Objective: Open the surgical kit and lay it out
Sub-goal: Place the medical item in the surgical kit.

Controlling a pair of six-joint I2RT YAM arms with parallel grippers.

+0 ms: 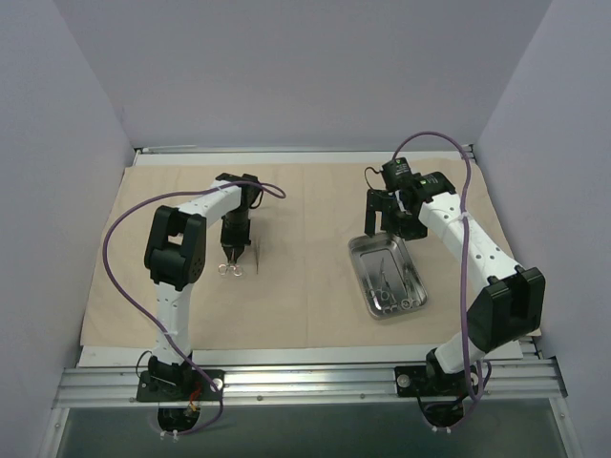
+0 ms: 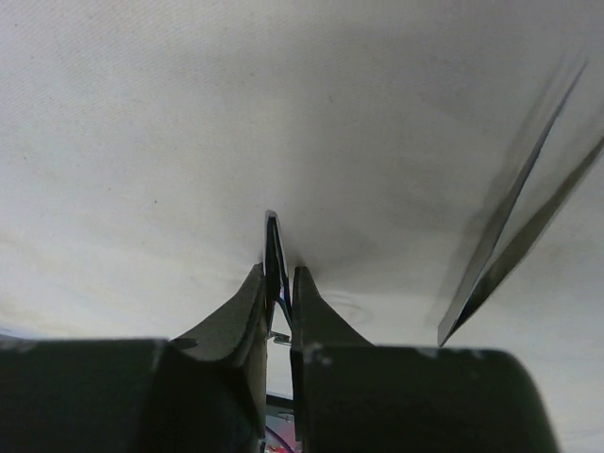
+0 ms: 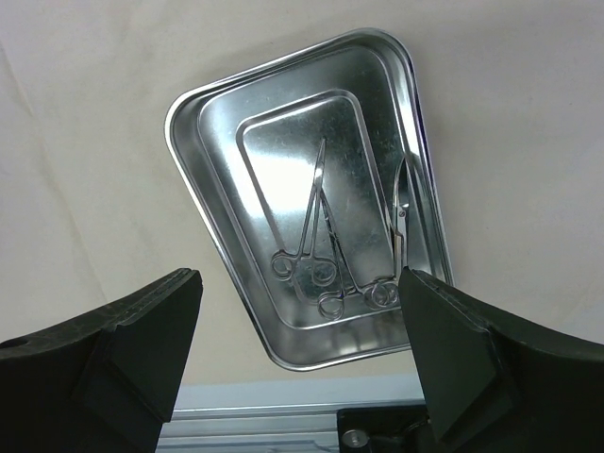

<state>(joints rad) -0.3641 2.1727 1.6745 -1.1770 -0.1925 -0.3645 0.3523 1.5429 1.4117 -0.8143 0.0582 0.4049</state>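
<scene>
Beige cloth (image 1: 305, 296) lay spread flat; left of the steel tray (image 1: 363, 253) the left gripper (image 1: 232, 256) clamped one forceps (image 1: 229, 271), while the right gripper (image 1: 382, 227), jaws apart, hung over that tray's instruments (image 1: 387, 286), not yet laid out.

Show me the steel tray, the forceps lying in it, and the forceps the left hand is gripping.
steel tray (image 3: 283, 132): right wrist view, raised rim.
tray forceps (image 3: 315, 209): right wrist view, crossed shanks.
gripped forceps (image 2: 275, 247): left wrist view, upright metal edge.

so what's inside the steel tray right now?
Two crossed ring-handled forceps and a third instrument along one wall of the tray. The right claw hides one tray corner.
</scene>
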